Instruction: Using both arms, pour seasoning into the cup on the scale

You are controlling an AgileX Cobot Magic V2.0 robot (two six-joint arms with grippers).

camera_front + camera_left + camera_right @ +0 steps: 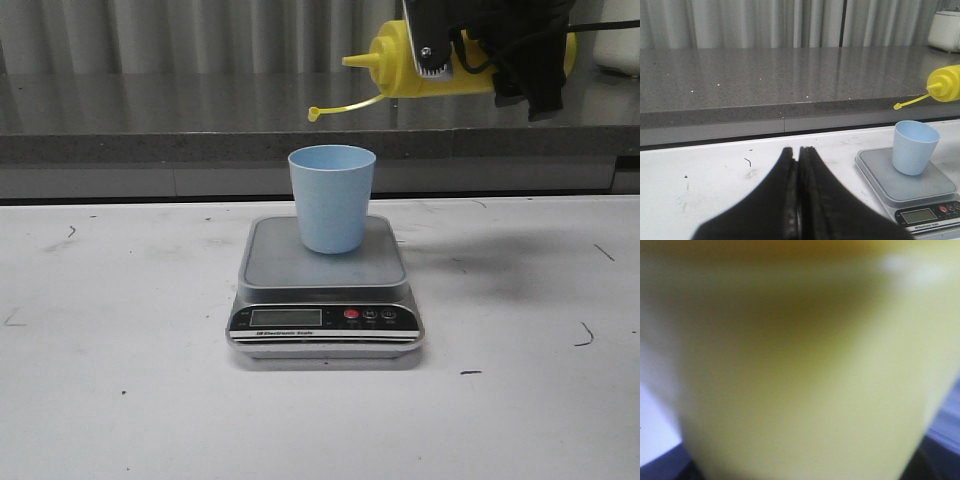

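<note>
Pouring step, approach phase. The right black gripper [470, 45] grasps the tall yellow plastic squeeze bottle [400, 62], held horizontal at upper right of the frame, nozzle already over the light blue tapered plastic cup [332, 198], which stands on the silver-grey digital scale [325, 290] at centre. The left gripper [799, 200] is clenched, empty.

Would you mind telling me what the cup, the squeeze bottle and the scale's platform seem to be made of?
The cup looks like matte light blue plastic: even colour, thin rim, no shine. The squeeze bottle, held sideways by the right gripper, looks like glossy yellow plastic, with a moulded nozzle and thin cap strap. The scale has a dull silver-grey platform, possibly brushed metal or coated plastic; the front panel is glossy black.
</note>
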